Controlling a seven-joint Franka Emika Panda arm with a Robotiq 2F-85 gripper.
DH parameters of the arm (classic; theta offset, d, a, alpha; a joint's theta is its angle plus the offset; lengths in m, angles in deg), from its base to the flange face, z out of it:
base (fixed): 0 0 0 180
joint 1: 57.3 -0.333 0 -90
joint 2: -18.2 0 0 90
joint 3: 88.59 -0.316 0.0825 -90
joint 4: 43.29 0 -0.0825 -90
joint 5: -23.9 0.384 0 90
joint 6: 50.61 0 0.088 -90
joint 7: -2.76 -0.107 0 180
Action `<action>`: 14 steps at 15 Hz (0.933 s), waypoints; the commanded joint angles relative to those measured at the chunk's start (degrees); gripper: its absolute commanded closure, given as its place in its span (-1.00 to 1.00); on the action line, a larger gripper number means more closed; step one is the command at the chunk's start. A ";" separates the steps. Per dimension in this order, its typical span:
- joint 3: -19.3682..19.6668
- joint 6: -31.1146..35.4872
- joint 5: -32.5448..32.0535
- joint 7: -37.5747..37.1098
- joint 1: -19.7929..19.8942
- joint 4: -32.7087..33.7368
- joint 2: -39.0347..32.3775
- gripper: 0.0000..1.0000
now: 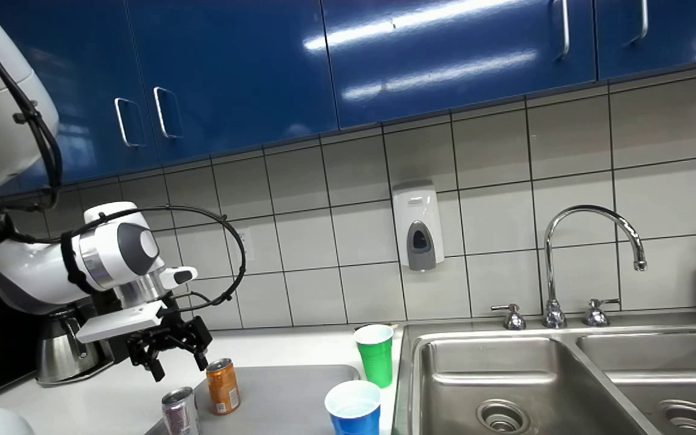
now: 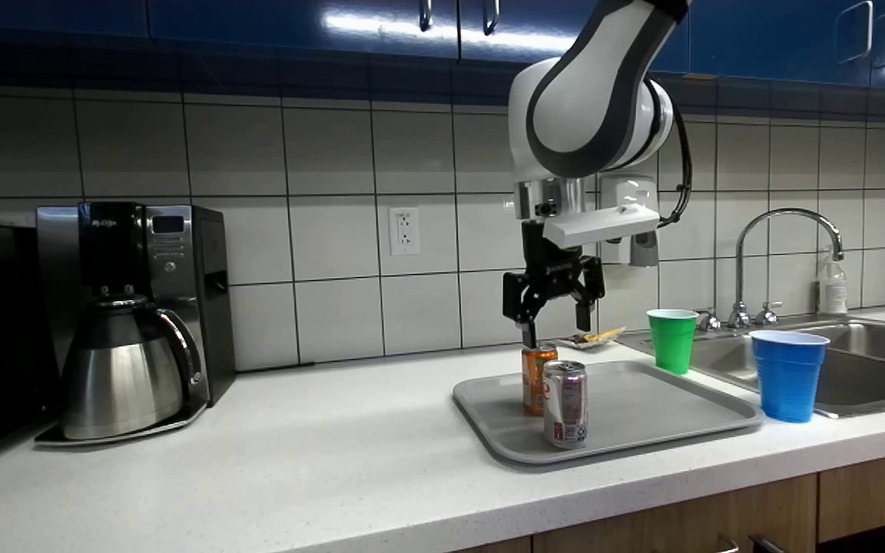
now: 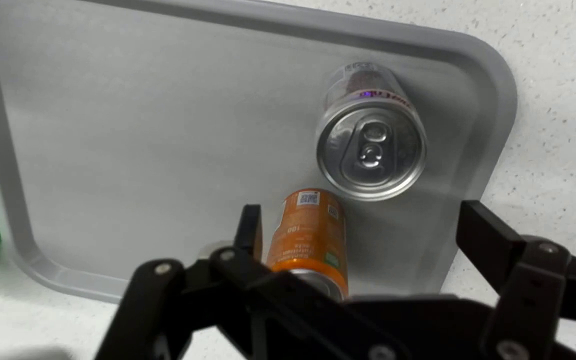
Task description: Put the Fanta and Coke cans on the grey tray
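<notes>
The orange Fanta can (image 1: 223, 388) stands upright on the grey tray (image 1: 287, 393), and both show in an exterior view too, can (image 2: 532, 384) and tray (image 2: 657, 407). The silver Coke can (image 2: 565, 407) stands upright close beside it on the tray, near one end; it also shows in an exterior view (image 1: 181, 413). My gripper (image 2: 556, 332) is open and empty above the cans. In the wrist view the jaws (image 3: 361, 222) are wide apart. The Fanta can (image 3: 310, 235) appears near the left finger, its top partly hidden; the Coke can (image 3: 372, 150) is beyond the fingertips.
A green cup (image 2: 671, 342) and a blue cup (image 2: 788, 376) stand beside the tray's far end, by the steel sink (image 1: 487, 374). A coffee maker (image 2: 208, 307) with a steel carafe (image 2: 124, 376) stands on the counter. A small plate with wrappers (image 2: 592, 338) lies by the wall.
</notes>
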 commanded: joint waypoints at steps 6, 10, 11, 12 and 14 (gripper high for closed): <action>-1.86 -4.14 -0.61 -2.85 1.65 -2.27 10.83 -1.00; -2.59 -7.18 -0.04 -2.90 1.83 -3.70 16.74 -1.00; -2.66 -7.90 0.22 -2.74 1.82 -4.23 18.43 -1.00; -2.80 -8.77 0.30 -2.66 1.88 -4.60 19.88 -1.00; -3.07 -10.49 0.42 -2.55 2.02 -5.43 22.91 -1.00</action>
